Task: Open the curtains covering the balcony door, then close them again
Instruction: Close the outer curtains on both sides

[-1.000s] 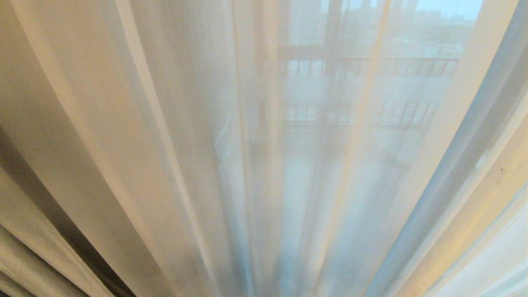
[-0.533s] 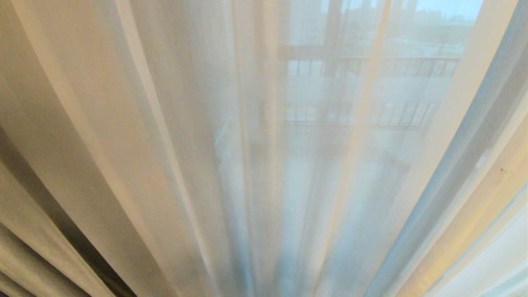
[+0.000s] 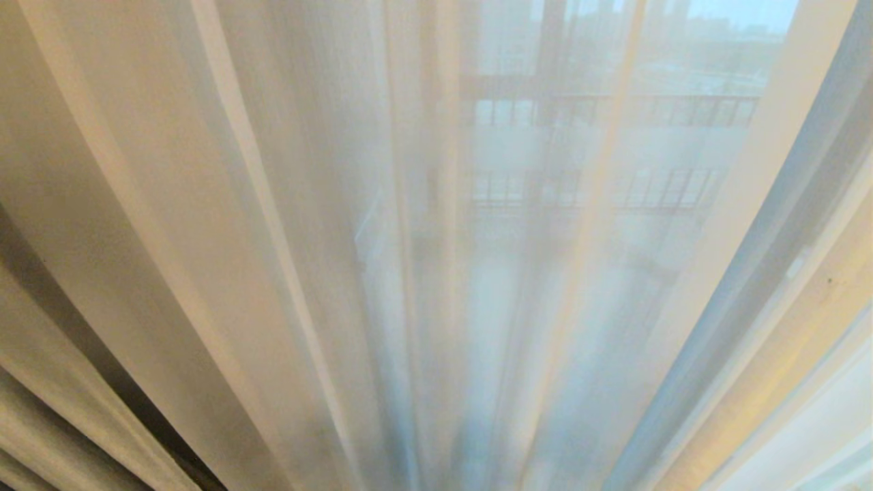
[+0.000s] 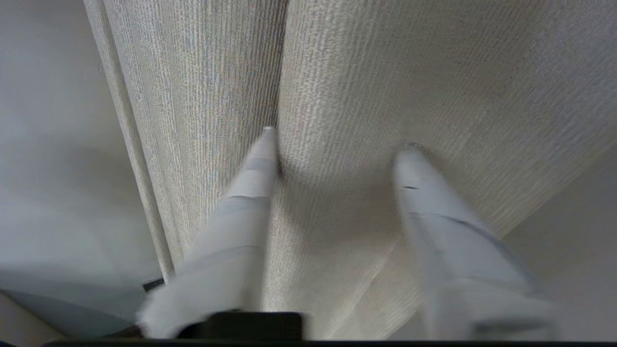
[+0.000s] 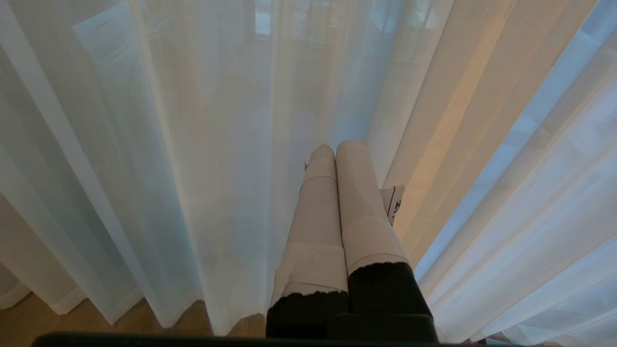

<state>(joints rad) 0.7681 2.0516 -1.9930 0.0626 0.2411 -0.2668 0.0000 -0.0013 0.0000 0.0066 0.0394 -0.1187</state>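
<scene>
White sheer curtains [image 3: 307, 225] fill the head view, and a heavy grey-beige drape [image 3: 41, 416] hangs at its lower left. A dark upright of the balcony door [image 3: 550, 41] shows dimly through the sheers. Neither arm is in the head view. In the left wrist view my left gripper [image 4: 337, 140] is open, its taped white fingers [image 4: 255, 173] straddling a bulging fold of the woven drape [image 4: 337, 86]. One fingertip sits in the crease beside the fold and the other rests on the cloth. My right gripper [image 5: 335, 147] is shut and empty, pointing at the sheers [image 5: 193, 144].
Balcony railings [image 3: 614, 109] and buildings show faintly beyond the glass. A plain pale wall [image 4: 48, 144] stands beside the drape. A strip of wooden floor [image 5: 29, 323] shows under the sheers' hem.
</scene>
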